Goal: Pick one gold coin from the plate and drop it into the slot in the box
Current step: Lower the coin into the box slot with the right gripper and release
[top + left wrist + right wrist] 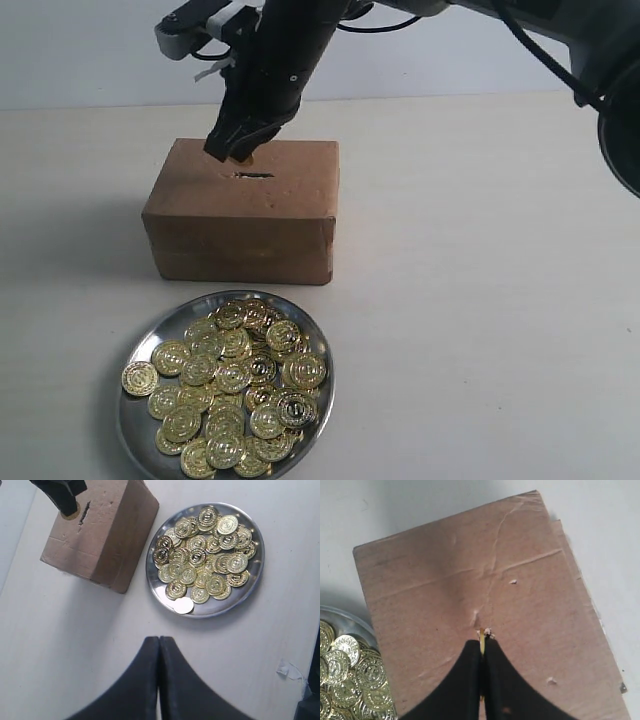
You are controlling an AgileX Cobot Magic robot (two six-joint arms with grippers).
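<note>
Cut off at the lower edge of the exterior view: the near rim of the plate (327,352). Hidden in the right wrist view: the box slot, covered by the right tool (481,647), pressed together on one gold coin (482,641), with only the coin's thin edge showing between the black fingers. In the exterior view, right tool just above the top of the box (240,215), gold coin barely visible at its tip, just behind the box slot (253,176); touching the cardboard or not, cannot tell. Box slot short and dark, long axis running left to right along the box top. Left tool (158,645) pressed together, pinching nothing, over bare table (75,645), well apart from the box. One box, one box slot, one plate, one held gold coin. Heap of coins (235,385) on the plate overlapping, too many to count surely.
</note>
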